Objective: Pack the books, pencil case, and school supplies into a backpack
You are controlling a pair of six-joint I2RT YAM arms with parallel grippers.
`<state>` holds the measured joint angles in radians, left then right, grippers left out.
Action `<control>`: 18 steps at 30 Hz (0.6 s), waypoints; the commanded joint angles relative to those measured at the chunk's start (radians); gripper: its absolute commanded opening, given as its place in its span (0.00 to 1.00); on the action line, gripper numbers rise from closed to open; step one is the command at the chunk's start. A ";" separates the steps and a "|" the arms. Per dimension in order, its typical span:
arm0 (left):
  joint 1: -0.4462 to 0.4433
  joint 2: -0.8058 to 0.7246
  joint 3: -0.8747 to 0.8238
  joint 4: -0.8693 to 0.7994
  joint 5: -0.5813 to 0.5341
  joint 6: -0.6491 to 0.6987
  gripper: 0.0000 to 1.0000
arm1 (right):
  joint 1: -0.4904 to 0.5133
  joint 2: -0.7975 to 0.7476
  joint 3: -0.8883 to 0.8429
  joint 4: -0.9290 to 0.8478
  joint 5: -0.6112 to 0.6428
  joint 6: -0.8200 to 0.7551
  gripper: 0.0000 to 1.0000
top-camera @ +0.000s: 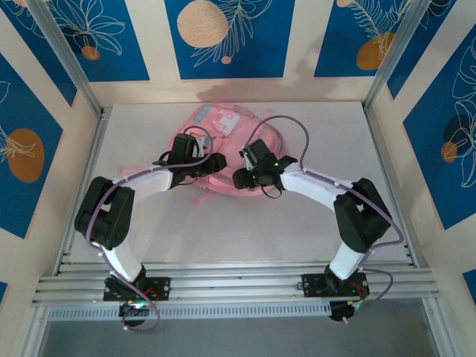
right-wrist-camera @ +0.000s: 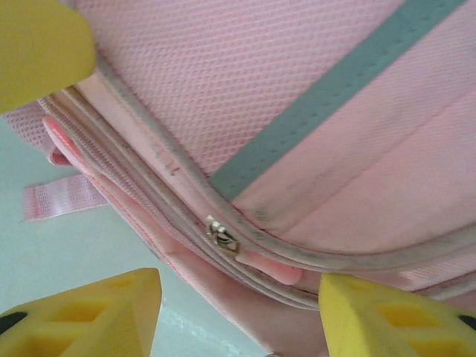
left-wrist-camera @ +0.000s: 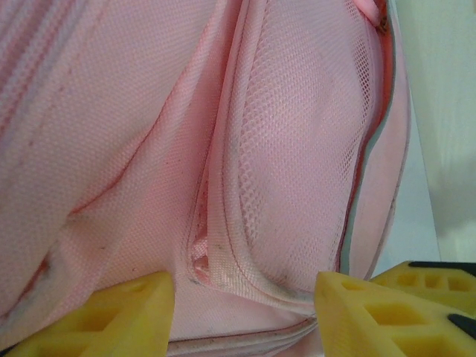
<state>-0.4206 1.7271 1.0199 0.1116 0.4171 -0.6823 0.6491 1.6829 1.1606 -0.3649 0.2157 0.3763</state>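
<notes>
Left wrist: left fingers released and spread; the backpack has its mesh pocket just beyond them.
Right wrist: right fingers released; zipper pull just ahead, between them.
Further out: desk under the backpack.
Progress: probably late; filling judged done, zip closing left.
Count: one backpack, one zipper pull, two fingers each.

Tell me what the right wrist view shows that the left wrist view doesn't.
Right wrist: a metal zipper pull, a grey-green stripe and a webbing strap. Left wrist: a mesh pocket. Both: the pink backpack close up, with yellow fingers standing apart at the bottom edge.
</notes>
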 commanded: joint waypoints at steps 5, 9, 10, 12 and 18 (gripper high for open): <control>0.009 -0.019 0.008 -0.066 0.004 0.004 0.53 | -0.029 0.029 -0.020 0.096 -0.085 0.004 0.59; 0.009 -0.027 0.004 -0.061 0.007 -0.003 0.53 | -0.025 0.074 -0.026 0.140 -0.093 0.015 0.54; 0.009 -0.030 0.003 -0.058 0.009 -0.006 0.53 | -0.026 0.088 -0.021 0.138 -0.091 0.019 0.54; 0.009 -0.036 0.001 -0.054 0.011 -0.012 0.53 | -0.025 0.108 -0.013 0.134 -0.077 0.031 0.53; 0.009 -0.050 -0.011 -0.035 0.016 -0.030 0.52 | -0.015 0.147 0.004 0.168 -0.115 0.055 0.44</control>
<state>-0.4187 1.7130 1.0195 0.0887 0.4179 -0.6983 0.6209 1.7821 1.1450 -0.2504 0.1474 0.4129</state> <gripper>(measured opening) 0.525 0.456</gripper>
